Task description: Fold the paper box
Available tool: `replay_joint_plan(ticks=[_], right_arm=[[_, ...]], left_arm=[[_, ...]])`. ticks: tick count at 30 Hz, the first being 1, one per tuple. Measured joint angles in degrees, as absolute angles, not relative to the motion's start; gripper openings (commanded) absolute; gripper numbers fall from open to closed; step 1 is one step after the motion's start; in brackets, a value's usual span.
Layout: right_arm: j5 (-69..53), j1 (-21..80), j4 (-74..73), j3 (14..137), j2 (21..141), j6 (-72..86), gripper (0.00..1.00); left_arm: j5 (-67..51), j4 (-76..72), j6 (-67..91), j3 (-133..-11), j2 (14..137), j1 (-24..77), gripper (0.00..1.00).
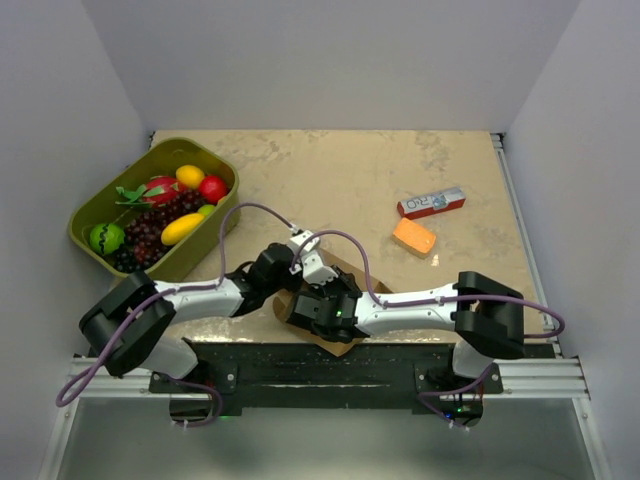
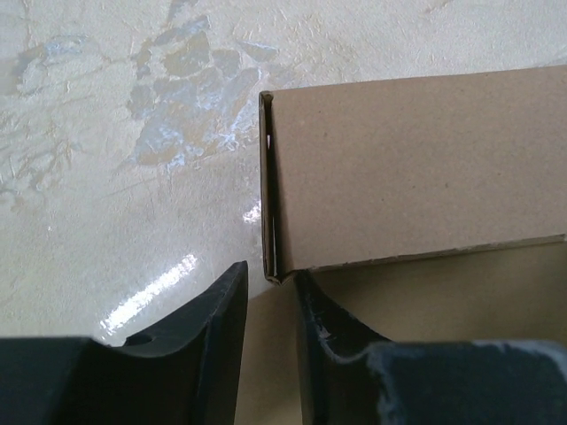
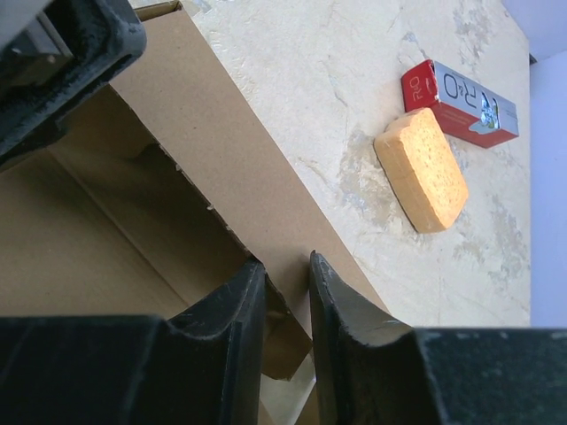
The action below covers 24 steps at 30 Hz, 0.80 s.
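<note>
The brown paper box (image 1: 343, 346) lies partly folded at the table's near edge, mostly hidden under both grippers. My left gripper (image 1: 298, 285) sits at its left side. In the left wrist view that gripper (image 2: 270, 279) stands narrowly open, and the corner of an upright box wall (image 2: 416, 168) ends just past its fingertips, untouched. My right gripper (image 1: 318, 305) reaches in from the right. In the right wrist view it (image 3: 285, 264) is closing on the long raised side wall of the box (image 3: 204, 150), one finger inside and one outside.
A green tub (image 1: 185, 143) of toy fruit stands at the back left. An orange block (image 1: 414, 238) (image 3: 422, 168) and a red-and-white carton (image 1: 431, 203) (image 3: 461, 102) lie to the right. The black mounting rail (image 1: 320, 362) runs just in front of the box.
</note>
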State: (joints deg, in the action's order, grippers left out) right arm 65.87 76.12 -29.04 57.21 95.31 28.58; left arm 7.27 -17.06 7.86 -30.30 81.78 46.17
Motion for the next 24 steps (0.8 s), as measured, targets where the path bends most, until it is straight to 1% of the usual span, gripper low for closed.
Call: replay_joint_plan(ticks=[8,11,17,24], right_arm=[[65.84,76.14,-29.04,57.21,95.31,27.79,0.25],[65.84,76.18,-28.86,57.21,95.31,27.77,0.25],[65.71,76.05,-28.6,57.21,95.31,27.68,0.25],[64.97,75.72,-27.59,57.12,95.26,26.89,0.25]], left_arm=[[6.63,-21.5,7.53,-28.03,81.6,46.06,0.52],[5.93,-23.11,6.92,-27.57,81.58,46.02,0.56],[4.45,-26.48,6.31,-26.2,81.1,45.69,0.54],[2.55,-30.79,6.15,-24.12,81.1,44.05,0.55]])
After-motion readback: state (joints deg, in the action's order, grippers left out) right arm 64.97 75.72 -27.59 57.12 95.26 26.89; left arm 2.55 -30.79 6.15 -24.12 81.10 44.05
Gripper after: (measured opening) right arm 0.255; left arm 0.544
